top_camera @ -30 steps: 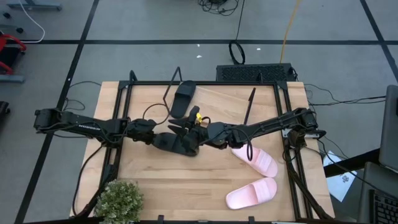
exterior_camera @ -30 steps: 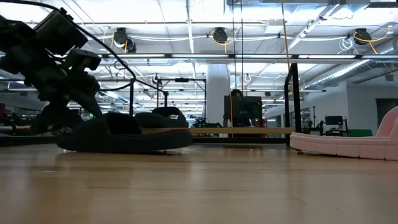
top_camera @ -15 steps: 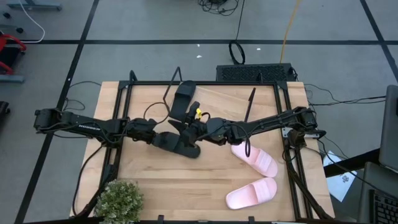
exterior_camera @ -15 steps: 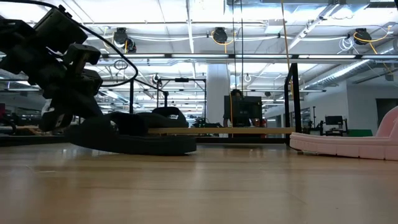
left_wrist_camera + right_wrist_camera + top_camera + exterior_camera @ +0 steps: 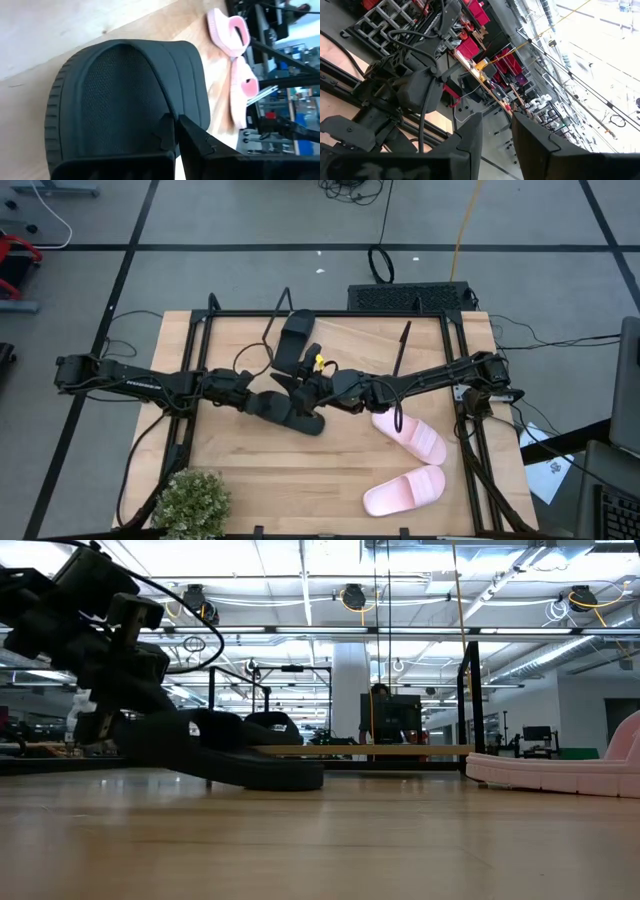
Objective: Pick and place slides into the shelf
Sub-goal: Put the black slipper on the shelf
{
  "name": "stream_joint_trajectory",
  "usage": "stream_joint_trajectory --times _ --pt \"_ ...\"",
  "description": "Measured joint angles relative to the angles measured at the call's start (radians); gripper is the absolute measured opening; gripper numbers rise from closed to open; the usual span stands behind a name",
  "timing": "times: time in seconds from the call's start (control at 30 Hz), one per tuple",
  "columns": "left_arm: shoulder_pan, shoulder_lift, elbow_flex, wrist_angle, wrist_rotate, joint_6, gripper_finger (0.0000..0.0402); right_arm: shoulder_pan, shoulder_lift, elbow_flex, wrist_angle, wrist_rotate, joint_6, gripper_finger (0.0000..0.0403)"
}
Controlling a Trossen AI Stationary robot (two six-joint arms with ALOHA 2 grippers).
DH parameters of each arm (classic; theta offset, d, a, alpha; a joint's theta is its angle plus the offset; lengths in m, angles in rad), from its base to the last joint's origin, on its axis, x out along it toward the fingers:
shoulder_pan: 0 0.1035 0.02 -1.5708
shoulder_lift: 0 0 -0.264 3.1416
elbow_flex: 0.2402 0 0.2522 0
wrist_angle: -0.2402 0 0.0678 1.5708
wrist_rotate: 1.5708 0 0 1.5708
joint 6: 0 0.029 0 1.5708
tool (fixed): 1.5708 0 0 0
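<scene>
- The left gripper [image 5: 250, 397] sits mid-table with its fingers [image 5: 167, 132] pressed together on the strap edge of a black slide [image 5: 290, 411]; in the low view this slide's [image 5: 235, 755] gripped end is tipped up off the table [image 5: 300, 480] while its other end rests on the wood
- The right gripper [image 5: 312, 385] is high above the table, well over the slides; its fingers [image 5: 470, 135] stand apart, with nothing seen between them
- The second black slide [image 5: 293, 337] already lies on the shelf [image 5: 370, 340] at the table's far edge; both pink slides [image 5: 408, 436] [image 5: 404, 490] lie flat near the right, well apart from the shelf
- Risk, as I judge it: the pinch catches only a thin edge of the strap, so the slide could twist or slip out as it is lifted
- The two grippers are well apart in height, but they could knock into each other as the left one rises, or the carried slide could nudge the one already shelved
- No brand, label or legible writing shows on the slides, arms or shelf
</scene>
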Motion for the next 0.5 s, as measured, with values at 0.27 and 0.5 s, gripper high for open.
stream_joint_trajectory --times 0.27,0.5 --pt "-0.021 -0.021 0.000 0.067 0.023 -0.051 0.0000 0.001 0.000 0.000 0.000 0.003 -0.002 0.0096" --pt "-0.030 -0.108 0.001 0.072 0.004 -0.075 0.0000 0.014 0.000 0.000 0.009 0.097 -0.116 0.0096"
